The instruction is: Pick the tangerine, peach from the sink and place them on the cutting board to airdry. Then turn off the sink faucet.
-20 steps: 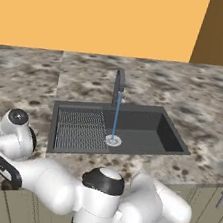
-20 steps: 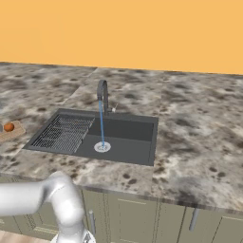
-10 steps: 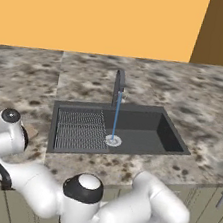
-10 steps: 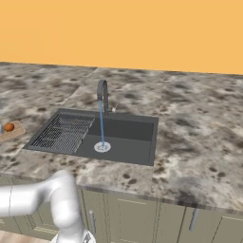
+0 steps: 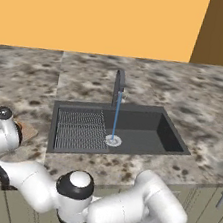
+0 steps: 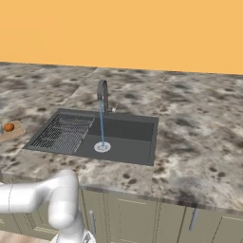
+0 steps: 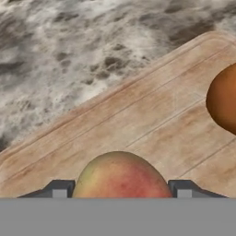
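Down at the far left of the left base view, the white arm reaches over the light-brown wooden cutting board (image 5: 28, 131) on the speckled stone tabletop (image 5: 204, 112); water runs from the dark grey faucet (image 5: 118, 87) into the dark grey rectangular sink (image 5: 168, 137). From the right base view, the small orange tangerine (image 6: 9, 126) sits on the board. Through the hand view, the gripper (image 7: 119, 190) holds the reddish-pink peach (image 7: 120, 177) between its fingertips (image 7: 59, 189) over the board, tangerine well to one side.

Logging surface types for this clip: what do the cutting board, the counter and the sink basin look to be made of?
The cutting board looks like unvarnished light wood, with lengthwise grain stripes. The counter looks like polished mottled stone, probably granite, with grey-brown blotches. The sink looks matte dark grey, metal or composite; which one is unclear.
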Controlling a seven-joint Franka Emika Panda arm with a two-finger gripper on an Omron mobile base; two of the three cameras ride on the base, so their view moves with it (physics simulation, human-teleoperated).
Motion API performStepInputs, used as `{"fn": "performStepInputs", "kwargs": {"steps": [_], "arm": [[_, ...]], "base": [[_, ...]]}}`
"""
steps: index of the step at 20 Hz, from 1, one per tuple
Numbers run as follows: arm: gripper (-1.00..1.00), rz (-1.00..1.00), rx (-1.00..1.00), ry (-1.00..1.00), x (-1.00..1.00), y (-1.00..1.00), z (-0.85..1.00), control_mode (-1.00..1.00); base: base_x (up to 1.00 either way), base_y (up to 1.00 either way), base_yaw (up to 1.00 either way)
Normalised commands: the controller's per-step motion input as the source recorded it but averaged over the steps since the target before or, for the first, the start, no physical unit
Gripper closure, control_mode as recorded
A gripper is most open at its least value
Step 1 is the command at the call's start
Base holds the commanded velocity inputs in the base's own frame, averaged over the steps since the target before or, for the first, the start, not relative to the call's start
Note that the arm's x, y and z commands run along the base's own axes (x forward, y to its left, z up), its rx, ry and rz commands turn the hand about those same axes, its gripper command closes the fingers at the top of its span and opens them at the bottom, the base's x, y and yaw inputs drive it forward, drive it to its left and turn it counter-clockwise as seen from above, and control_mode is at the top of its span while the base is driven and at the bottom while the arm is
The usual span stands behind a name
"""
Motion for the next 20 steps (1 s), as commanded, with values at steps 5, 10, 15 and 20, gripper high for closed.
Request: {"fn": "performStepInputs", "kwargs": {"steps": [5, 10, 15, 20], "arm": [[-1.00, -0.06, 0.00, 0.07, 0.14, 0.16, -0.28, -1.00], [-1.00, -0.02, 0.02, 0.01, -0.16, -0.04, -0.02, -1.00], [-1.00, 0.00, 0.05, 0.00, -0.18, -0.29, 0.04, -1.00], [-1.00, 0.00, 0.03, -0.08, -0.10, -0.36, 0.31, -1.00]], "base": [[0.00, 0.00, 0.00], [0.00, 0.00, 0.00], [0.00, 0.00, 0.00], [0.00, 0.00, 0.00]]}}
